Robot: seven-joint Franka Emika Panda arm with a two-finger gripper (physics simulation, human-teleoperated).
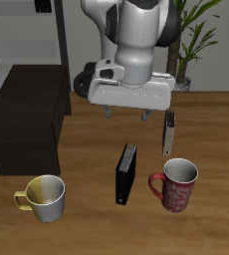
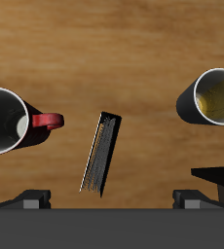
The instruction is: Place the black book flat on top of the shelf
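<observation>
The black book (image 1: 125, 174) stands on edge on the wooden table, between two mugs; it also shows in the wrist view (image 2: 101, 153), seen from above as a thin dark slab. The shelf (image 1: 27, 125) is a low, dark, boxy cabinet with a bare flat top, beside the yellow mug; one corner of it shows in the wrist view (image 2: 217, 176). My gripper (image 1: 126, 114) hangs open and empty above the table, a little farther back than the book and well above it. In the wrist view the gripper (image 2: 114, 200) has its fingers spread wide, with the book between and beyond them.
A red mug (image 1: 174, 184) (image 2: 7, 121) stands close beside the book. A yellow mug (image 1: 45, 197) (image 2: 216, 95) stands near the table's front edge by the shelf. A small grey book (image 1: 169, 129) stands farther back. A tall rack (image 1: 32, 35) and a plant (image 1: 191, 30) are at the back.
</observation>
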